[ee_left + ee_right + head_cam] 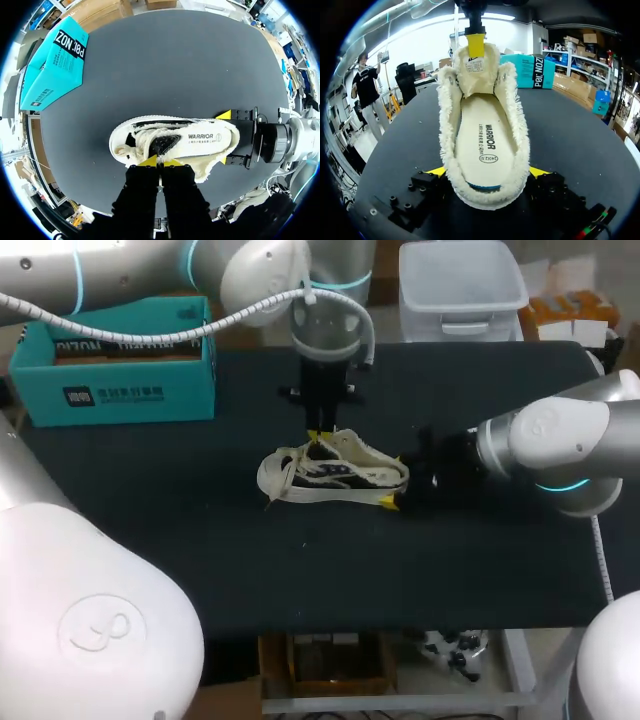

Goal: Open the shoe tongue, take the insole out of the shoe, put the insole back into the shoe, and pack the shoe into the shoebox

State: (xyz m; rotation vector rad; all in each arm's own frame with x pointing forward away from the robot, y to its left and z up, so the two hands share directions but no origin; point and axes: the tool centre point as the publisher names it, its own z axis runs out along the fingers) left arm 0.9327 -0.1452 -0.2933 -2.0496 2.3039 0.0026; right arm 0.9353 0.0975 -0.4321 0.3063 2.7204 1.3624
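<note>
A cream fleece-lined shoe (pixel 335 475) lies on its sole in the middle of the table, toe to the left. My left gripper (pixel 320 434) comes down from behind and is shut on the shoe tongue (pixel 476 62), holding it upright; its yellow tips (pixel 160 161) are pressed together. My right gripper (pixel 393 481) is at the heel, a yellow-tipped finger (pixel 438 171) touching each side, so it is shut on the shoe (pixel 485 140). The insole (pixel 482 145) lies flat inside the shoe (pixel 175 145). The open teal shoebox (pixel 120 360) stands at the back left.
The black table (pixel 330 570) runs wide in front of the shoe. A clear plastic bin (pixel 460 285) stands at the back right edge. The shoebox (pixel 52 65) is well apart from the shoe.
</note>
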